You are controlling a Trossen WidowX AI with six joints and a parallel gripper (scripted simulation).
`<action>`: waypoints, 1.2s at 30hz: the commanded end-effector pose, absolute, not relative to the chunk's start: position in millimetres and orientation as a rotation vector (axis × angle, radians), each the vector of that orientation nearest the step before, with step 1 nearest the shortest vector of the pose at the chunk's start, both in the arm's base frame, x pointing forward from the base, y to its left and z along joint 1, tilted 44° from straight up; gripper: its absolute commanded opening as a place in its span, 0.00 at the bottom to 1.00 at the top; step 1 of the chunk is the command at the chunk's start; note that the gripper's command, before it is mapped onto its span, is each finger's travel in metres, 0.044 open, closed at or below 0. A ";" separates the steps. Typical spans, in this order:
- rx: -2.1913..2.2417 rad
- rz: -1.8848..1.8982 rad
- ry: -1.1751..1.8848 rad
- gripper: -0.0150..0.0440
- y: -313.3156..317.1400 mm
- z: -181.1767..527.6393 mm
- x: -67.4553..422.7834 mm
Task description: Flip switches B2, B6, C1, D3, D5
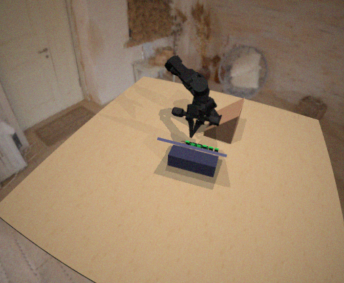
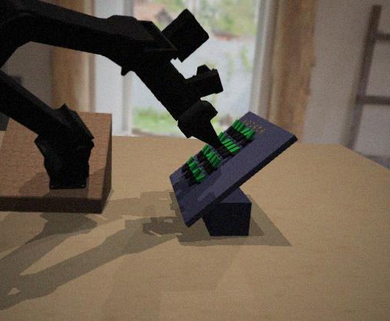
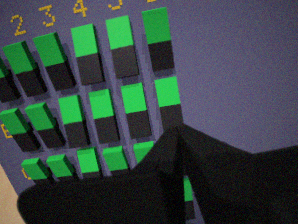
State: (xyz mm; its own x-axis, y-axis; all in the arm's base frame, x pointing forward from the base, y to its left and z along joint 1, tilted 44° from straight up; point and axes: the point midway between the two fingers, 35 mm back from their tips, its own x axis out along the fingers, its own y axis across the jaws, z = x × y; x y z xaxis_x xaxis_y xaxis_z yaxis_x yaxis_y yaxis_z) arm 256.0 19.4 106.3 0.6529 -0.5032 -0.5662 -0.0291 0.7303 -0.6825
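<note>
Top view, tan worktop (image 1: pixel 85 210) carrying the tilted switch panel (image 1: pixel 173 141), white door (image 1: pixel 28 51) beyond it, claw (image 1: pixel 191 135) pressed together at the panel, holding nothing.

The top view looks down obliquely from high beyond the far side of the table (image 1: pixel 85 216), facing the arm (image 1: pixel 194 84) — distant, covering the whole table top. The exterior view sits low at table height to one side, near the tilted switch panel (image 2: pixel 258 153), seen in profile. The wrist view looks along the closed gripper (image 3: pixel 177 145) — very close, showing only part of the panel. All three share the panel.
</note>
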 end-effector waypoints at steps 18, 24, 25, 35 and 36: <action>-0.719 -0.292 0.829 0.25 11.5 96.8 265.4; -0.719 -0.292 0.829 0.25 11.5 96.8 265.4; -0.719 -0.292 0.829 0.25 11.5 96.8 265.4; -0.719 -0.292 0.829 0.25 11.5 96.8 265.4; -0.719 -0.292 0.829 0.25 11.5 96.8 265.4</action>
